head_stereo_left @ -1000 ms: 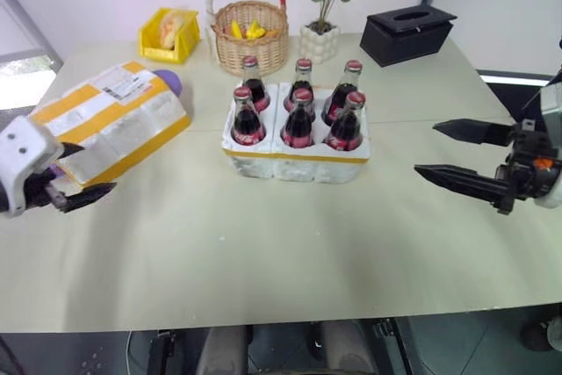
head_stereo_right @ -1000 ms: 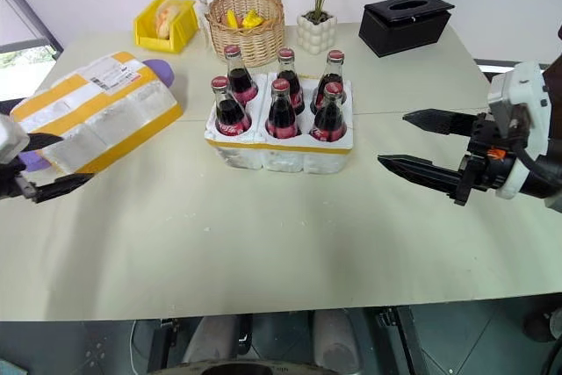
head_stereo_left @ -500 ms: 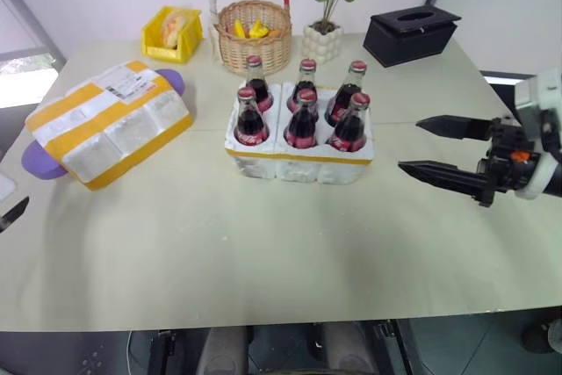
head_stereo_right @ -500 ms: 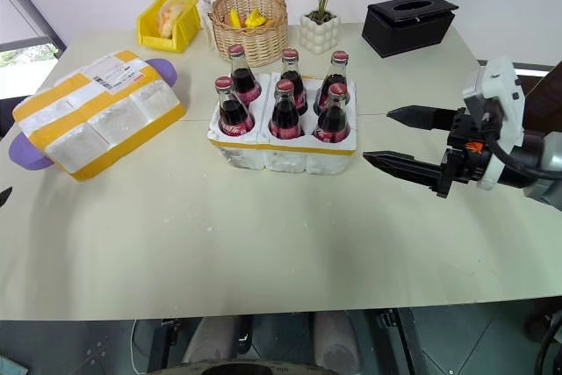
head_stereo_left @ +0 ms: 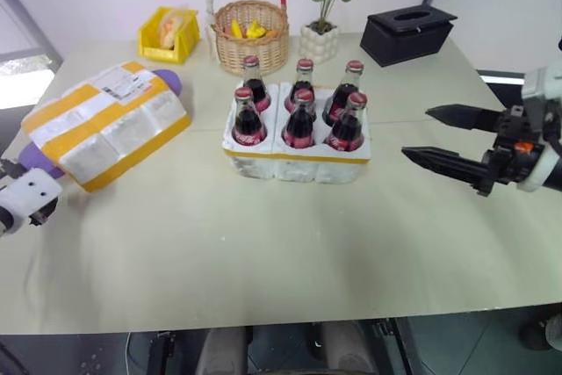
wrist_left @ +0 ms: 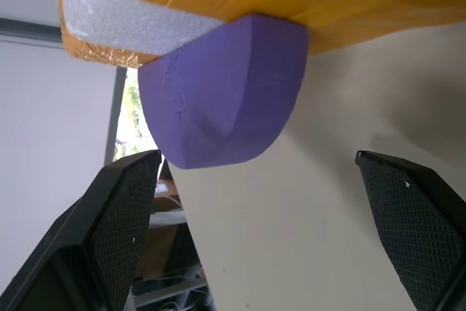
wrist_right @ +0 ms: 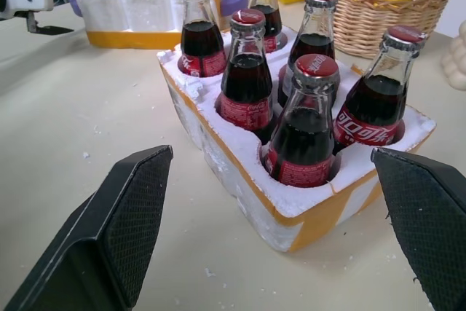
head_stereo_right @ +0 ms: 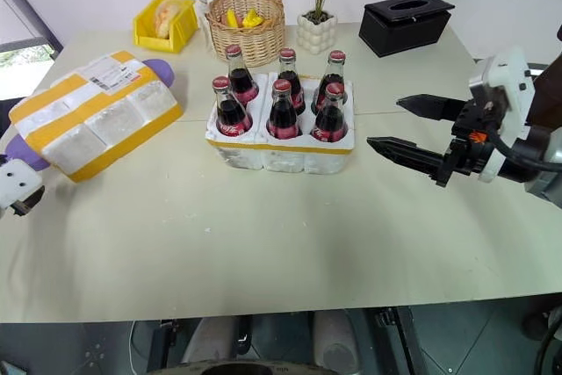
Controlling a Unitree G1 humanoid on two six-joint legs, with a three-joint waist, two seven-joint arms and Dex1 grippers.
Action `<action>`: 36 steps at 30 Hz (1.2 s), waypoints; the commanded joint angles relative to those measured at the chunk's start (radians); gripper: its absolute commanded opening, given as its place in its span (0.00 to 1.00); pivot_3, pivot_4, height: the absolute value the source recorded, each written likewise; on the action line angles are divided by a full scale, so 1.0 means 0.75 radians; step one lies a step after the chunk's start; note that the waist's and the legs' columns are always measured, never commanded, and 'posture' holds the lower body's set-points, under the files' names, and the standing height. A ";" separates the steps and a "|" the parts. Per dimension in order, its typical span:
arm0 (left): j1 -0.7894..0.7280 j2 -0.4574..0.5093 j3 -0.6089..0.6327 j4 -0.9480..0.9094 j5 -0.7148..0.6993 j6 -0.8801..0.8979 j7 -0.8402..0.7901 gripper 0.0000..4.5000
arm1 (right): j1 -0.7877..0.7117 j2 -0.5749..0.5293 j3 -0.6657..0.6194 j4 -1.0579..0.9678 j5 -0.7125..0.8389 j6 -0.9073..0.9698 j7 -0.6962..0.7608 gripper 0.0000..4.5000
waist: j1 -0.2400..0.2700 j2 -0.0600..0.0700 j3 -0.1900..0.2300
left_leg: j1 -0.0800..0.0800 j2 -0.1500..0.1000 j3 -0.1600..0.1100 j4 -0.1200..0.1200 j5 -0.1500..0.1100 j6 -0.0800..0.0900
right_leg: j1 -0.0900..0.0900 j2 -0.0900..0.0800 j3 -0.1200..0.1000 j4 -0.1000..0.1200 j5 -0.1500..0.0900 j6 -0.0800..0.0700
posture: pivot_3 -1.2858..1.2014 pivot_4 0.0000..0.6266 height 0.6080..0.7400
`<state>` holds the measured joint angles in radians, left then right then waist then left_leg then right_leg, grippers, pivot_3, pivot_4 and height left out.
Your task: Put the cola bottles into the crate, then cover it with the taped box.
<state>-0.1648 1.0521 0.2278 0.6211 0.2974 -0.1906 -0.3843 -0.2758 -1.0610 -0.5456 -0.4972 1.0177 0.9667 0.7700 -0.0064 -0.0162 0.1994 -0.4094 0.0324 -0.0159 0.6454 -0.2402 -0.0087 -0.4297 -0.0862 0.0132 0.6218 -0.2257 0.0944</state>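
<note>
Six cola bottles (head_stereo_left: pixel 299 118) stand upright in the crate (head_stereo_left: pixel 297 155), three in the back row and three in the front, one in each hole, so all six holes are occupied. The crate sits near the middle of the pale table (head_stereo_left: pixel 263 252).

One taped box (head_stereo_left: pixel 107 122) lies tilted at the table's left side, well apart from the crate, its shipping label facing up. A purple foam piece (wrist_left: pixel 226 103) pokes out from under it at both ends.

The left gripper (wrist_left: pixel 255 231) is at the table's left edge, just beside the near end of the box; its fingers are spread wide with nothing between them, and the purple piece lies ahead of them. The right gripper (head_stereo_left: pixel 448 136) hovers to the right of the crate, pointing toward it, fingers also spread wide and empty.

Along the far edge stand one small yellow bin (head_stereo_left: pixel 168 32), one wicker basket (head_stereo_left: pixel 252 34) holding yellow items, one potted plant (head_stereo_left: pixel 321 34) in a white pot and one black tissue box (head_stereo_left: pixel 407 34). The stretch of table between the box and the crate is bare.
</note>
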 commanded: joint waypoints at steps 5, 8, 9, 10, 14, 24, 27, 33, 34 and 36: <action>-0.247 -0.033 -0.158 0.230 0.121 -0.136 0.272 1.00 | -0.001 -0.027 -0.086 -0.043 0.064 0.004 -0.034 0.99 | 0.007 -0.003 -0.002 | 0.000 0.000 0.000 0.001 0.000 0.000 | 0.001 0.000 0.000 -0.001 0.002 0.003 | 0.52 0.24 1.00; -0.292 -0.043 -0.218 0.285 0.151 -0.177 0.325 1.00 | -0.013 -0.035 -0.088 -0.037 0.077 0.010 -0.048 0.99 | -0.002 -0.003 -0.002 | 0.000 0.000 0.002 0.001 0.000 0.000 | 0.001 0.000 0.001 0.000 0.003 0.006 | 0.52 0.24 1.00; -0.304 -0.044 -0.235 0.300 0.161 -0.184 0.343 1.00 | -0.014 -0.036 -0.090 -0.038 0.081 0.011 -0.053 0.99 | -0.006 -0.003 -0.002 | 0.000 0.000 0.002 0.001 0.000 0.000 | 0.001 0.001 0.001 0.000 0.003 0.006 | 0.52 0.24 1.00; -0.316 -0.045 -0.252 0.316 0.168 -0.187 0.358 1.00 | -0.014 -0.038 -0.090 -0.038 0.084 0.010 -0.057 0.99 | -0.007 -0.003 -0.002 | 0.001 0.000 0.002 0.001 0.000 0.000 | 0.001 0.001 0.001 0.000 0.003 0.006 | 0.52 0.24 1.00; -0.371 -0.060 -0.319 0.402 0.217 -0.183 0.455 1.00 | -0.005 -0.044 -0.100 -0.046 0.101 0.012 -0.076 0.99 | -0.005 -0.003 -0.002 | 0.001 0.000 0.002 0.001 0.000 0.000 | 0.001 0.001 0.001 0.000 0.003 0.006 | 0.52 0.24 1.00; -0.509 -0.116 -0.376 0.554 0.208 -0.181 0.548 0.72 | -0.013 -0.061 -0.100 -0.027 0.102 0.002 -0.091 1.00 | -0.003 -0.004 -0.003 | 0.001 -0.001 0.002 0.002 0.000 0.000 | 0.001 0.001 0.001 0.000 0.005 0.008 | 0.52 0.24 1.00; -0.525 -0.117 -0.380 0.575 0.201 -0.181 0.546 0.39 | -0.008 -0.064 -0.110 -0.027 0.101 0.003 -0.091 1.00 | -0.003 -0.004 -0.003 | 0.001 -0.001 0.002 0.002 0.000 0.000 | 0.001 0.001 0.001 0.001 0.005 0.008 | 0.52 0.24 1.00; -0.578 -0.111 -0.386 0.599 0.191 -0.162 0.544 0.13 | 0.004 -0.059 -0.119 -0.021 0.085 -0.003 -0.094 1.00 | -0.002 -0.004 -0.004 | 0.002 -0.001 0.002 0.002 0.000 0.000 | 0.002 0.001 0.001 0.001 0.005 0.008 | 0.52 0.24 1.00; -0.585 -0.109 -0.387 0.602 0.190 -0.161 0.544 0.13 | 0.004 -0.057 -0.118 -0.020 0.084 -0.004 -0.095 1.00 | -0.002 -0.004 -0.004 | 0.002 -0.001 0.002 0.002 0.000 0.000 | 0.002 0.001 0.001 0.002 0.005 0.008 | 0.52 0.24 1.00; -0.601 -0.100 -0.390 0.604 0.190 -0.160 0.533 0.13 | 0.011 -0.053 -0.120 -0.024 0.080 -0.005 -0.095 1.00 | -0.003 -0.004 -0.004 | 0.002 -0.001 0.002 0.002 0.000 0.000 | 0.002 0.001 0.001 0.002 0.005 0.008 | 0.52 0.24 1.00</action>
<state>-0.6002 0.9565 -0.0640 1.0696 0.4493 -0.3126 0.0212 -0.2687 -1.0882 -0.5976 -0.5045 1.0814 0.9786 0.7000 -0.0085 -0.0193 0.1966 -0.4080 0.0319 -0.0143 0.6471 -0.2402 -0.0087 -0.4283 -0.0854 0.0141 0.6233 -0.2221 0.1008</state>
